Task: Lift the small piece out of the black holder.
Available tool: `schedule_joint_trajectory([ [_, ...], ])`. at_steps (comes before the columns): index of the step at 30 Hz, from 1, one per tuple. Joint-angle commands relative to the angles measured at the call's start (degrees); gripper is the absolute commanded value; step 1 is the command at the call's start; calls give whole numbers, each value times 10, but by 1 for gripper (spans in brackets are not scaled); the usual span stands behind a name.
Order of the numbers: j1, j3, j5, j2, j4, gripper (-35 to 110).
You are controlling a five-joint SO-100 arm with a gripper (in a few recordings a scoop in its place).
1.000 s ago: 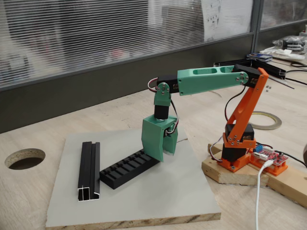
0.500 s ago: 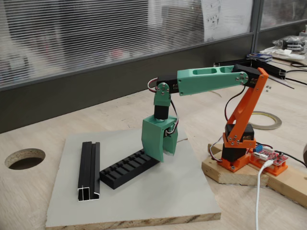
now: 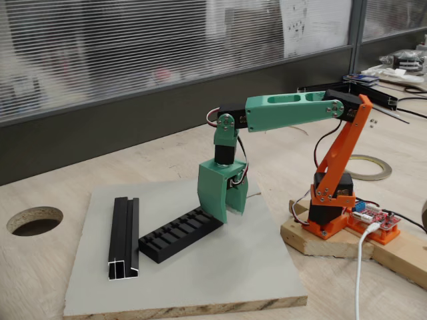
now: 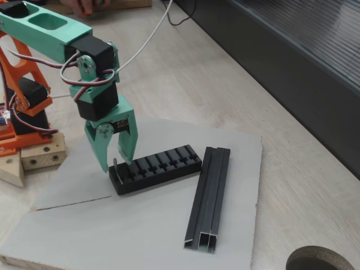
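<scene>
My hand (image 4: 118, 164) hangs over the near end of the holder (image 4: 156, 169), fingers parted and gripping nothing. The piece (image 4: 115, 165) stands in the end slot between my fingertips. I judge the approach done; closing and lifting are left.

I count one arm (image 3: 293, 110), green and orange, with one set of jaws. One slotted black holder (image 4: 156, 168) lies on one grey board (image 4: 140, 225), and beside it one black rail (image 4: 209, 197). I make out one small piece (image 4: 115, 165), a thin grey sliver at the holder's end. The holder shows about nine slots from my view. On the bench (image 3: 53, 187) I see one round hole (image 3: 35, 220) and one tape ring (image 3: 371, 167).
</scene>
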Motion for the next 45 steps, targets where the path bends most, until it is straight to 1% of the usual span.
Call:
schedule_joint_trajectory([
  [1,-6,3,9,14,1,33],
  [15,0,3,3,12,-2,32],
  [17,-4,3,3,12,-1,28],
  [22,-6,2,4,18,6,12],
  [25,-2,3,6,18,6,8],
  [45,1,-6,4,24,6,8],
])
